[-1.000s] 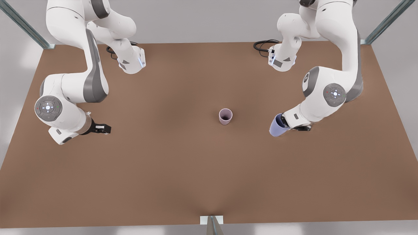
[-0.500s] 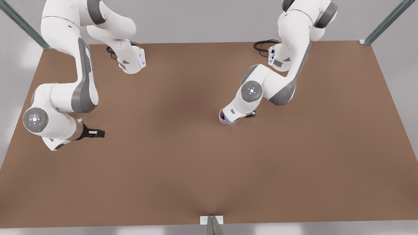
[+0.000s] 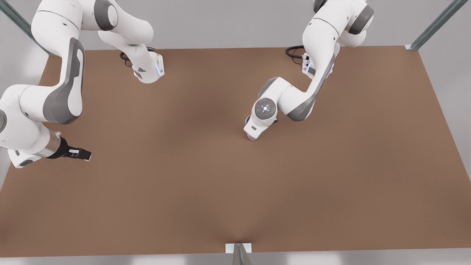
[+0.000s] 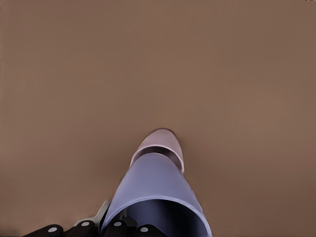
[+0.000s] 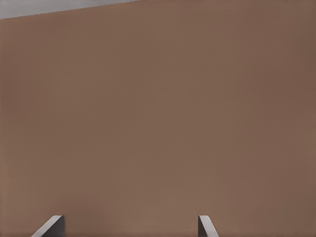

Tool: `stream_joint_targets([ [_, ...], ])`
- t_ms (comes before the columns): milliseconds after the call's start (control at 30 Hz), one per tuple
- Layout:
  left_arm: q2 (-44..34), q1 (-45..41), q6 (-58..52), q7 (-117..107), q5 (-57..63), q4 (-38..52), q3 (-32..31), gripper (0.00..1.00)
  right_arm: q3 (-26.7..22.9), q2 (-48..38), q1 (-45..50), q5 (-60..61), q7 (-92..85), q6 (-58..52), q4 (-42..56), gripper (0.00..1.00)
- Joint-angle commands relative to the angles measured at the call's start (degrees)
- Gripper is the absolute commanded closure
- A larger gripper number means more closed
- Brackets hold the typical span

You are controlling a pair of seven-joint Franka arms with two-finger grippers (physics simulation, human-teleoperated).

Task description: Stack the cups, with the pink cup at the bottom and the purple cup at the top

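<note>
The left tool (image 4: 123,229) pinches the purple cup (image 4: 155,190) at its rim, dark fingers (image 4: 81,228) showing at the cup's mouth in the left wrist view. The cup is smooth, plain and tapered, with no handle, and its narrow base sits just inside the mouth of the pink cup (image 4: 160,144) straight beyond it. The pink cup's pale rim rings the purple base; whether the two walls touch I cannot tell. In the front view that arm's wrist hangs over both cups near the counter's middle, with a sliver of pink (image 3: 252,138) peeking out under it and a touch of purple (image 3: 248,120) at its edge.

The counter (image 3: 206,184) is a flat, matte brown sheet, even in tone.

The right tool (image 3: 81,154) waits well apart, out at the front view's left above the counter. In the right wrist view its fingertips (image 5: 49,226) stand spread wide, nothing between them, bare counter ahead.
</note>
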Motion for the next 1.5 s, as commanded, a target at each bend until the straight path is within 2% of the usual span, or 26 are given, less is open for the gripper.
stream_joint_targets([
  [0, 0.04, 0.0, 0.89, -15.03, -0.1, -0.18, -0.01, 0.79, -0.01, -0.07, 0.0, 0.12, -1.0, 0.13, 0.03, 0.0],
  [1033, 1.01, -0.09, 5.98, -15.03, -1.86, -5.45, -0.53, 0.79, -0.01, 0.02, -0.7, 0.03, -1.0, 0.39, 1.53, 0.0],
  [1267, 1.01, -0.09, 5.98, -15.03, -1.86, -5.45, -0.53, 0.75, -0.01, 0.02, -0.62, 0.03, -1.0, 0.39, 1.53, 0.0],
  [1300, 0.92, -0.09, 5.98, -15.03, -1.86, -5.45, -0.53, 0.68, -0.01, 0.11, -0.62, 0.03, -1.0, 0.39, 1.53, 0.0],
  [1467, 0.92, -0.09, 5.98, -15.03, -1.86, -5.54, -0.53, 0.66, -0.01, 0.11, -0.62, 0.03, -1.0, 0.31, 1.44, 0.0],
])
